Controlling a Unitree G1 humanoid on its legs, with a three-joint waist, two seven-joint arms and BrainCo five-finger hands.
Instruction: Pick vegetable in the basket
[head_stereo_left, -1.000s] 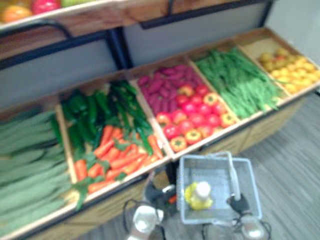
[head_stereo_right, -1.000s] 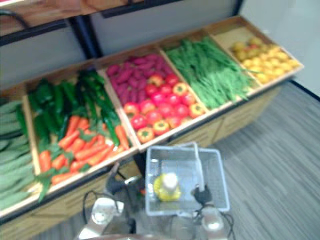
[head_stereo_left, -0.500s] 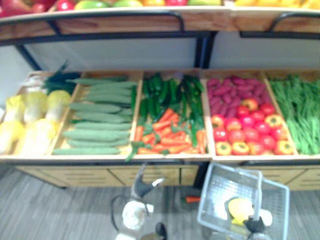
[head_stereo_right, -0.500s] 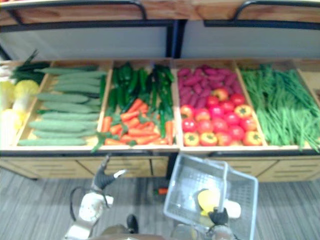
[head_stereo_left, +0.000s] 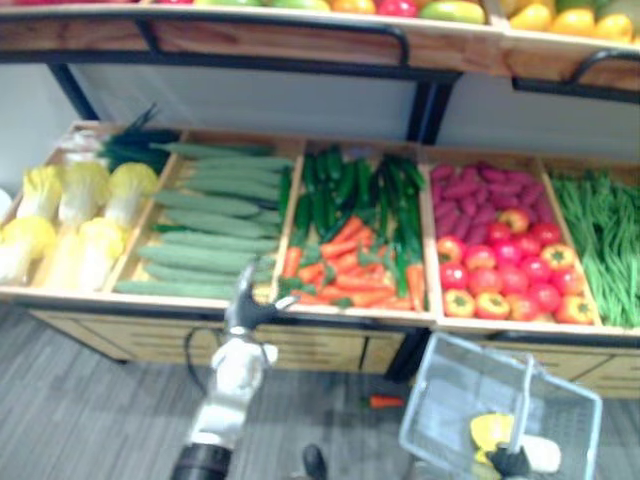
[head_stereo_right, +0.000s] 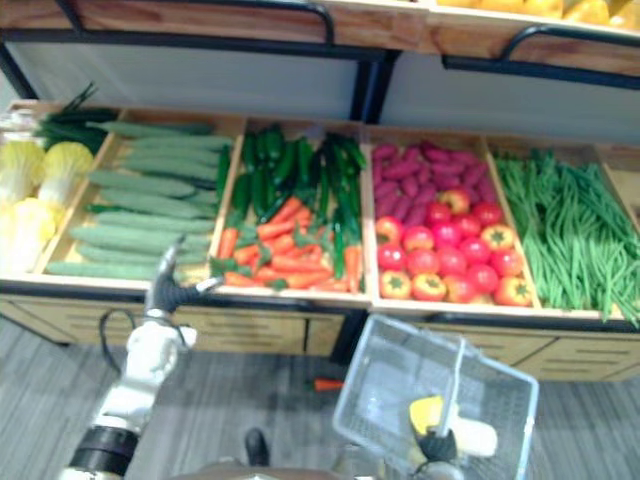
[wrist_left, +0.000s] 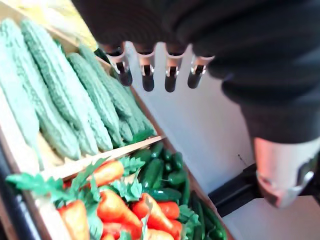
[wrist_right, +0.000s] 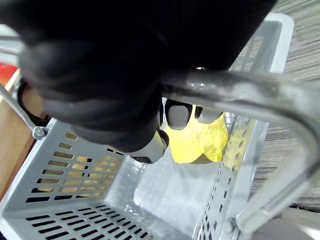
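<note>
1. The right hand (head_stereo_left: 510, 463) is at the lower right, its fingers curled tight round the handle (head_stereo_left: 521, 405) of the grey basket (head_stereo_left: 445, 415), which hangs tilted over the floor in front of the stand (head_stereo_left: 320, 345).
2. A yellow vegetable (head_stereo_left: 488, 430) lies in the bottom of the basket, with a pale piece just beside it; what that piece is I cannot tell.
3. The left hand (head_stereo_left: 248, 308) is raised at the stand's front edge, near the divider between the cucumbers (head_stereo_left: 215, 225) and the carrots (head_stereo_left: 340, 270). Its fingers (wrist_left: 145, 70) are straight and spread, holding nothing and touching nothing.
4. The stand's compartments, from the robot's left: cabbages (head_stereo_left: 70, 215), cucumbers, green peppers (head_stereo_left: 335, 190) behind the carrots, purple roots (head_stereo_left: 480, 190) behind the tomatoes (head_stereo_left: 500, 280), then beans (head_stereo_left: 610, 240).
5. One loose carrot (head_stereo_left: 385, 401) lies on the floor under the stand's front, just left of the basket.
</note>
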